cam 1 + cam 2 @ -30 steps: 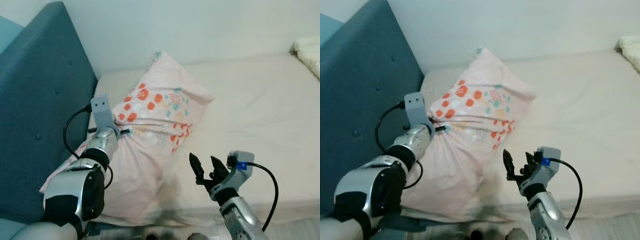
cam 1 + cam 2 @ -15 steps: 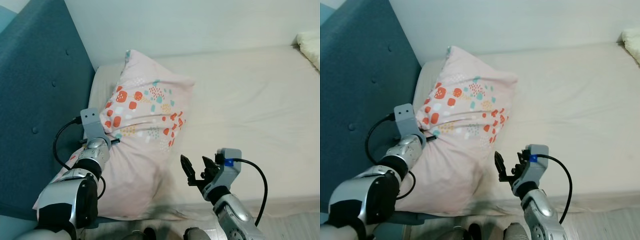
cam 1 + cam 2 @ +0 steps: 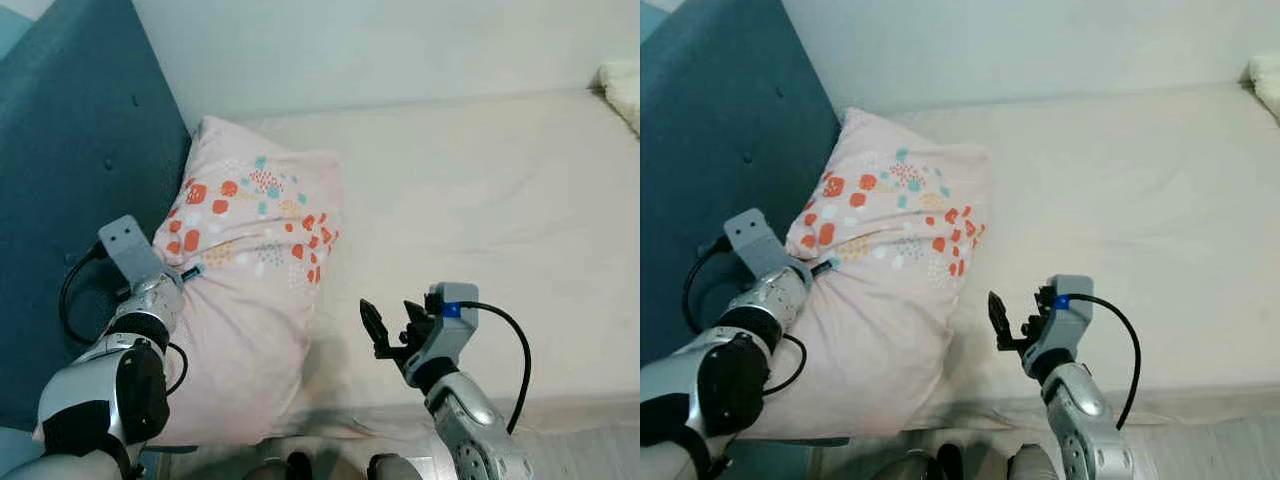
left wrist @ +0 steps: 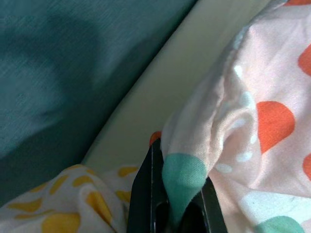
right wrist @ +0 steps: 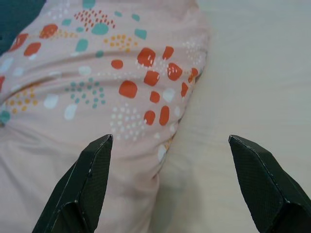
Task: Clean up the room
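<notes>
**Left eye view: a robot gripped a pink pillow at the head of a bed**

Left eye view showed a cream mattress [image 3: 480, 190] running along a pale wall [image 3: 380, 45], with a teal padded headboard [image 3: 70, 130] at the robot's left. A pink pillow [image 3: 250, 260], printed with orange, teal and white shapes, lay on the mattress with one end against the headboard and its other end reaching the near edge of the bed. A scrap of white fluffy fabric [image 3: 620, 90] sat at the far right edge of the mattress.

The left gripper [image 3: 188, 272] met the pillow's left edge, its silver arm reaching up from the lower left with a black cable looped beside it. The left wrist view gave the close detail: the black fingers [image 4: 143, 194] were clenched on a fold of the pillowcase, a teal spot of the print caught between them, with the headboard and a strip of mattress beyond. That view also showed a patch of white fabric with yellow marks [image 4: 73, 199] beside the fingers.

The right gripper [image 3: 392, 322] hovered over bare mattress just right of the pillow, touching nothing. In the right wrist view its two black fingers [image 5: 85, 182] stood spread wide apart, framing the pillow's patterned corner and the sheet next to it.
</notes>
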Tool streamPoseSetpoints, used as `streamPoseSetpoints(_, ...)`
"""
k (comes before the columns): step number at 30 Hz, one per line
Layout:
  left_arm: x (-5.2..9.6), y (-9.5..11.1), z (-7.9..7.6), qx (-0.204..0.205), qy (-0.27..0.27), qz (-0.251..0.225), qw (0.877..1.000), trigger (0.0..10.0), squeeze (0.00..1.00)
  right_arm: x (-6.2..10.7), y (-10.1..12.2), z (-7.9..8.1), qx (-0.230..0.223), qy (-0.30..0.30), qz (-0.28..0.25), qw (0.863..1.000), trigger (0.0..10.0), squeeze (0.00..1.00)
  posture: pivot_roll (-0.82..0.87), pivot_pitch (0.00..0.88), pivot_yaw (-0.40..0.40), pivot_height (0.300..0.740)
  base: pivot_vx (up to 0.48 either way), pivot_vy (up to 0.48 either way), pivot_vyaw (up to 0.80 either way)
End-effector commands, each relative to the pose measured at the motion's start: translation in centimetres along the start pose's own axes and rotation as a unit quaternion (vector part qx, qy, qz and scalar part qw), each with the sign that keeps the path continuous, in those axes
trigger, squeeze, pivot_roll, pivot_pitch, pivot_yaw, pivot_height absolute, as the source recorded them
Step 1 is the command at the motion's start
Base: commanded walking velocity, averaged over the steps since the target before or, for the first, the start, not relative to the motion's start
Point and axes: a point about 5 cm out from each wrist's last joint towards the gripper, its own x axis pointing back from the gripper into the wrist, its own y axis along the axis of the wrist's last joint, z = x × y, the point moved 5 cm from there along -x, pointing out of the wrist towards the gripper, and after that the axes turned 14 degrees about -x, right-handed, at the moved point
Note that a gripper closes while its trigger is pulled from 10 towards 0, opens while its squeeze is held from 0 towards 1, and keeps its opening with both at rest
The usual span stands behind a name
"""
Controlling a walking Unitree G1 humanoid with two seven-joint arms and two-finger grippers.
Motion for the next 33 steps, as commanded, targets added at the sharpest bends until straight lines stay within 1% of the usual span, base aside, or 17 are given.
streamPoseSetpoints(1, -0.3, -1.0, 1.6, 0.010, 0.029, 0.009, 0.999, 10.0, 0.00, 0.2, -0.9, -0.4, 0.001, -0.009, 0.017, 1.000, 10.0, 0.00, -0.23, 0.232, 0.116, 0.680, 0.000, 0.000, 0.00)
streamPoseSetpoints(5, -0.1, -2.2, 0.7, 0.006, 0.013, 0.020, 1.000, 10.0, 0.00, 0.1, -0.9, -0.4, 0.001, -0.009, 0.017, 1.000, 10.0, 0.00, -0.23, 0.227, 0.117, 0.670, 0.000, 0.000, 0.00)
streamPoseSetpoints(8, 1.1, -4.0, -3.3, -0.013, -0.064, 0.025, 0.998, 10.0, 0.00, 0.0, -0.9, -0.5, 0.003, -0.009, 0.017, 1.000, 10.0, 0.00, -0.22, 0.223, 0.117, 0.650, 0.000, 0.000, 0.00)
streamPoseSetpoints(12, 1.6, -4.3, -4.8, -0.009, -0.093, 0.025, 0.995, 10.0, 0.00, -0.1, -0.9, -0.5, 0.003, -0.008, 0.017, 1.000, 10.0, 0.00, -0.22, 0.219, 0.118, 0.640, 0.000, 0.000, 0.00)
streamPoseSetpoints(14, 2.4, -4.1, -7.0, 0.002, -0.141, 0.019, 0.990, 10.0, 0.00, -0.2, -0.9, -0.5, 0.003, -0.007, 0.016, 1.000, 10.0, 0.00, -0.21, 0.217, 0.117, 0.630, 0.000, 0.000, 0.00)
streamPoseSetpoints(15, 2.4, -4.1, -7.0, 0.002, -0.141, 0.019, 0.990, 10.0, 0.00, -0.2, -0.9, -0.5, 0.003, -0.007, 0.016, 1.000, 10.0, 0.00, -0.21, 0.217, 0.117, 0.630, 0.000, 0.000, 0.00)
streamPoseSetpoints(16, 3.0, -3.5, -8.6, 0.001, -0.178, 0.003, 0.984, 10.0, 0.00, -0.3, -0.9, -0.4, 0.003, -0.006, 0.016, 1.000, 10.0, 0.00, -0.21, 0.212, 0.116, 0.625, 0.000, 0.000, 0.00)
streamPoseSetpoints(17, 3.0, -3.5, -8.6, 0.001, -0.178, 0.003, 0.984, 10.0, 0.00, -0.3, -0.9, -0.4, 0.003, -0.006, 0.016, 1.000, 10.0, 0.00, -0.21, 0.212, 0.116, 0.625, 0.000, 0.000, 0.00)
streamPoseSetpoints(19, 4.6, -1.9, -11.9, -0.017, -0.255, -0.043, 0.966, 10.0, 0.00, -0.5, -0.7, -0.3, 0.005, -0.002, 0.011, 1.000, 10.0, 0.00, -0.21, 0.205, 0.113, 0.620, 0.000, 0.000, 0.00)
streamPoseSetpoints(22, 5.3, -1.2, -12.9, -0.027, -0.283, -0.062, 0.957, 10.0, 0.00, -0.5, -0.5, -0.3, 0.003, 0.000, 0.006, 1.000, 10.0, 0.00, -0.21, 0.205, 0.113, 0.620, 0.000, 0.000, 0.00)
streamPoseSetpoints(24, 6.8, 0.1, -15.0, -0.082, -0.333, -0.118, 0.932, 10.0, 0.00, -0.7, -0.3, -0.3, 0.002, 0.002, 0.003, 1.000, 10.0, 0.00, -0.20, 0.196, 0.111, 0.620, 0.000, 0.000, 0.00)
streamPoseSetpoints(27, 7.5, 0.5, -15.8, -0.115, -0.347, -0.142, 0.920, 10.0, 0.00, -0.9, -0.2, -0.3, 0.003, 0.003, 0.001, 1.000, 10.0, 0.00, -0.19, 0.191, 0.111, 0.620, 0.000, 0.000, 0.00)
streamPoseSetpoints(28, 8.3, 0.9, -16.7, -0.157, -0.360, -0.173, 0.903, 10.0, 0.00, -1.0, -0.2, -0.2, 0.003, 0.004, 0.000, 1.000, 10.0, 0.00, -0.19, 0.187, 0.113, 0.620, 0.000, 0.000, 0.00)
streamPoseSetpoints(29, 8.3, 0.9, -16.7, -0.157, -0.360, -0.173, 0.903, 10.0, 0.00, -1.0, -0.2, -0.2, 0.003, 0.004, 0.000, 1.000, 10.0, 0.00, -0.19, 0.187, 0.113, 0.620, 0.000, 0.000, 0.00)
streamPoseSetpoints(30, 9.0, 1.3, -17.5, -0.190, -0.372, -0.199, 0.887, 10.0, 0.00, -1.2, -0.2, -0.1, 0.003, 0.005, -0.001, 1.000, 10.0, 0.00, -0.19, 0.184, 0.113, 0.620, 0.000, 0.000, 0.00)
streamPoseSetpoints(32, 9.0, 1.3, -17.5, -0.190, -0.372, -0.199, 0.887, 10.0, 0.00, -1.2, -0.2, -0.1, 0.003, 0.005, -0.001, 1.000, 10.0, 0.00, -0.19, 0.184, 0.113, 0.620, 0.000, 0.000, 0.00)
streamPoseSetpoints(33, 9.8, 1.6, -18.3, -0.218, -0.381, -0.223, 0.871, 10.0, 0.00, -1.2, -0.2, 0.0, 0.003, 0.006, -0.001, 1.000, 10.0, 0.00, -0.19, 0.182, 0.114, 0.620, 0.000, 0.000, 0.00)
